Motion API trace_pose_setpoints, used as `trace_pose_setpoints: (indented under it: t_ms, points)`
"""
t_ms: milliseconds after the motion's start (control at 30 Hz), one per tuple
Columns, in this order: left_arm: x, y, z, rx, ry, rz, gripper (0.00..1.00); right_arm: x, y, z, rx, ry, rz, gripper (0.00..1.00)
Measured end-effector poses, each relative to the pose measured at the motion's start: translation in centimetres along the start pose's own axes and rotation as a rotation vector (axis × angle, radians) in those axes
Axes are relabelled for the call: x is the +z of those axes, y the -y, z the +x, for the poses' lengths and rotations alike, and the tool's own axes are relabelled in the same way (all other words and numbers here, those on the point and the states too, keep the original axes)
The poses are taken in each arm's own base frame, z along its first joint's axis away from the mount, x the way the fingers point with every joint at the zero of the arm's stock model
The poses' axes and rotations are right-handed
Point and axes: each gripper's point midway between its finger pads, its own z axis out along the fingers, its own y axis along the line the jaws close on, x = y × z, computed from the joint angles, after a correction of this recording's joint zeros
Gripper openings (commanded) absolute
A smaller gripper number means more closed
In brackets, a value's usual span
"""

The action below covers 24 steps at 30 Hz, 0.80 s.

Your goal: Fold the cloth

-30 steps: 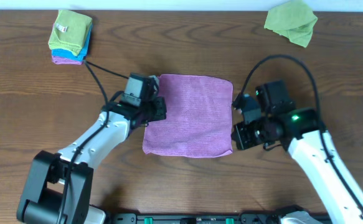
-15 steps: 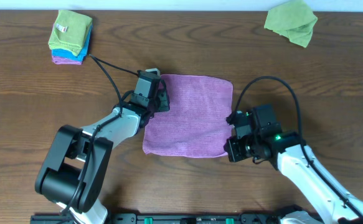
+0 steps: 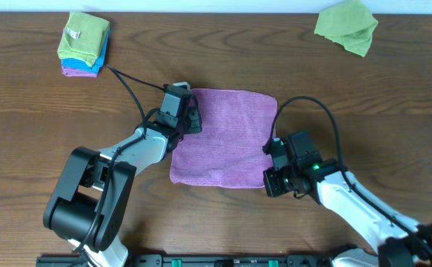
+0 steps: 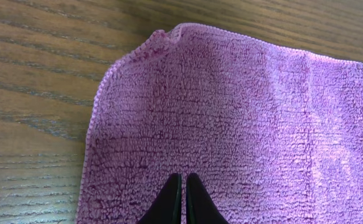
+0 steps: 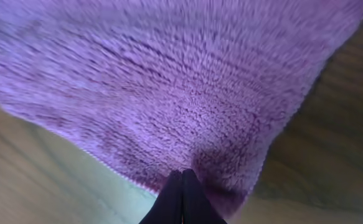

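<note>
The cloth (image 3: 227, 137) is lying flat mid-table (image 3: 38, 148); the left gripper (image 4: 182, 177) is resting clenched tips near its far-left corner. The right gripper (image 5: 182, 173), also clenched, is touching the near-right corner; I cannot tell whether either is pinching fabric
</note>
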Motion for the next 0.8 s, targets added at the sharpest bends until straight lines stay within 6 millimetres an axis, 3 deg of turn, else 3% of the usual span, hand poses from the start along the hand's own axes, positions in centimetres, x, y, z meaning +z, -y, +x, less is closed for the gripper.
trace_pose_setpoints:
  t_ms: [100, 367, 800]
  points:
    - [0.0, 0.0, 0.0, 0.0, -0.002, -0.001, 0.06, 0.9, -0.1, 1.0, 0.005, -0.052, 0.004, 0.02]
    - [0.0, 0.0, 0.1, 0.0, -0.003, -0.002, 0.06, 0.9, -0.7, 1.8, 0.04, -0.089, -0.003, 0.02]
    - [0.0, 0.0, -0.1, 0.001, 0.002, 0.001, 0.06, 0.7, -0.6, 2.0, 0.097, -0.106, 0.012, 0.02]
